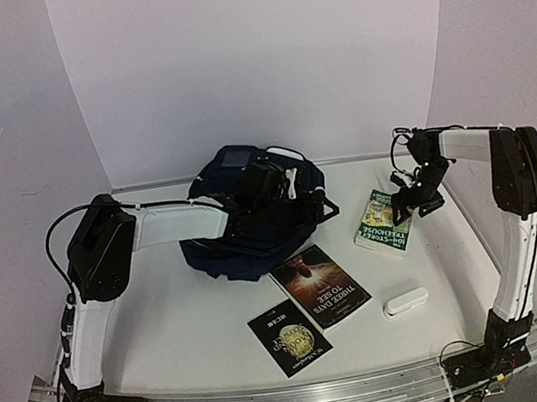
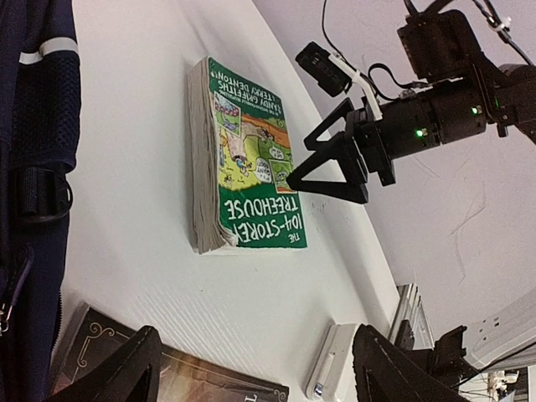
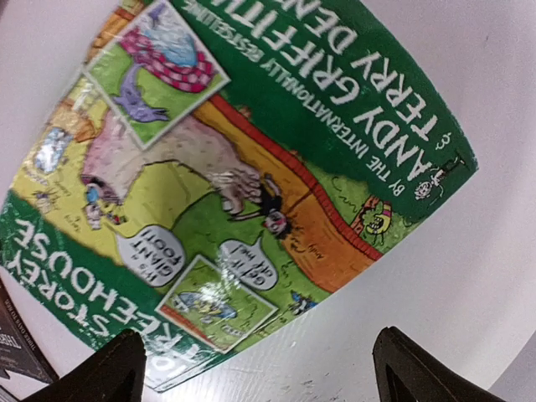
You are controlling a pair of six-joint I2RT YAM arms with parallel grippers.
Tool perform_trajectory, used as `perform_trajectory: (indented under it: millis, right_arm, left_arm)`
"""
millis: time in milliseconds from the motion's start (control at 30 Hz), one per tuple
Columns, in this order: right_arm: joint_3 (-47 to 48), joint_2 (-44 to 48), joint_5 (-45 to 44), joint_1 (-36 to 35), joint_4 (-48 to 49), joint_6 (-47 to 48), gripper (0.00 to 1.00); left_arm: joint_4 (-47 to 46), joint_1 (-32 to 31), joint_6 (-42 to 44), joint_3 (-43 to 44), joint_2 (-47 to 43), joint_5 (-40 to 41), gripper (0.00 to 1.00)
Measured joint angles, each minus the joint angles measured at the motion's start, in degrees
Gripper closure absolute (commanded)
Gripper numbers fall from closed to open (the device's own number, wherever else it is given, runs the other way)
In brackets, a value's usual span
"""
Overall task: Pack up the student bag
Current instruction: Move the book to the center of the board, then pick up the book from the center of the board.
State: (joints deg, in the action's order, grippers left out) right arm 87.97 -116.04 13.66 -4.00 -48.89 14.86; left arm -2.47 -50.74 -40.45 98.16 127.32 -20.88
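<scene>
Dark navy student bag (image 1: 228, 253) (slumped, white-trimmed); left fingers (image 2: 117, 377) and right fingers (image 3: 109, 373) both spread, empty.

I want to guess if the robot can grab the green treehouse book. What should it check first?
1. The right gripper is open: ok.
2. It hangs over the green book: ok.
3. The book lies flat with nothing on it: ok.
4. The fingers are wide enough to span the book: cannot tell.
5. The left gripper is open and empty: ok.
6. The student bag has its mouth open: cannot tell.
</scene>
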Motion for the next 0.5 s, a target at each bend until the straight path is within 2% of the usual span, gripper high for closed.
perform_trajectory:
  millis: [167, 500]
  right_arm:
    - [1.25, -4.4, 0.68, -0.67, 0.11, -1.54, 0.1]
    - [1.06, -4.97, 4.82, -7.38, 1.19, -5.65, 0.14]
  left_arm:
    - [0.07, -0.11, 0.04, 0.47, 1.94, -0.27, 0.22]
    - [0.05, -0.11, -0.17, 3.42, 6.62, -1.41, 0.3]
